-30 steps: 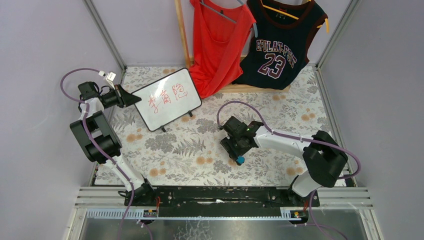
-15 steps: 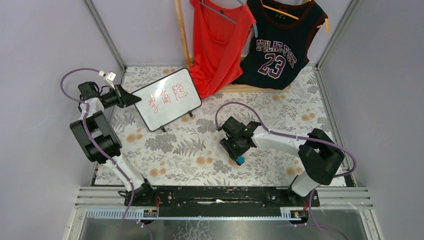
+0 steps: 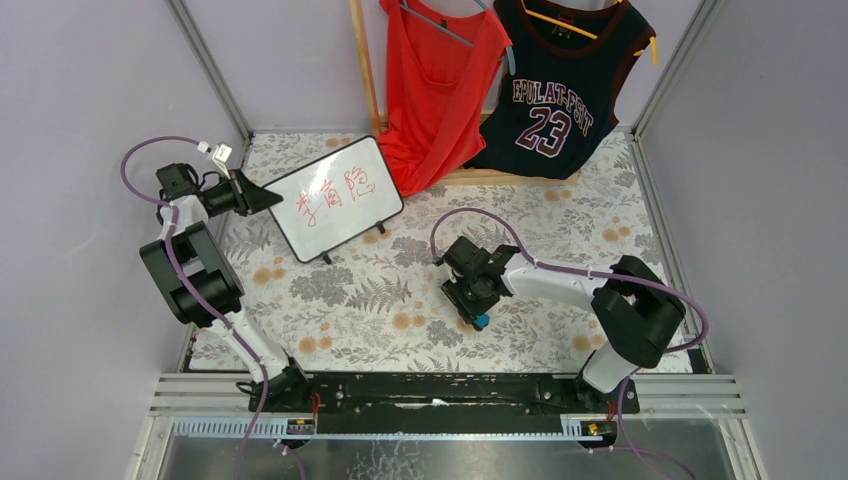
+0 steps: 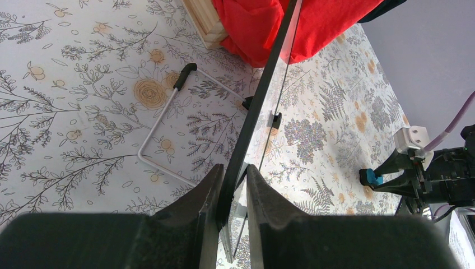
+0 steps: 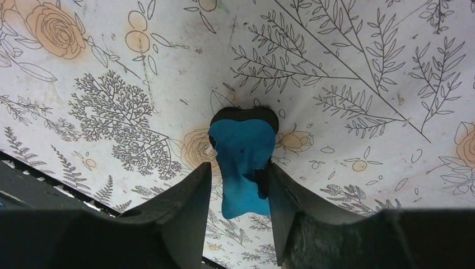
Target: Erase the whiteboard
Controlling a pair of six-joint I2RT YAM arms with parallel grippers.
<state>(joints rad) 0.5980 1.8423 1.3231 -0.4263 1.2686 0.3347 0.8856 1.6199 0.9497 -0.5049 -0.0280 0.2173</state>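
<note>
The whiteboard [image 3: 335, 200] stands tilted at the back left with red characters on it. My left gripper [image 3: 268, 198] is shut on its left edge. In the left wrist view the board's black frame [image 4: 263, 95] runs edge-on between that gripper's [image 4: 232, 168] two fingers. The small blue eraser [image 5: 241, 157] lies on the floral cloth between the fingers of my right gripper [image 5: 238, 168]. The right finger touches it and a gap remains on the left side. From above, the eraser [image 3: 481, 321] pokes out just below the right gripper [image 3: 474, 308].
A red top [image 3: 440, 80] and a dark number 23 jersey [image 3: 555, 90] hang on a wooden rack [image 3: 365, 60] at the back. The board's wire stand [image 4: 162, 120] rests on the cloth behind it. Metal frame posts edge the table.
The right gripper's jaws have narrowed around the blue eraser, and that arm has shifted slightly left. The left gripper and the whiteboard have not moved.
</note>
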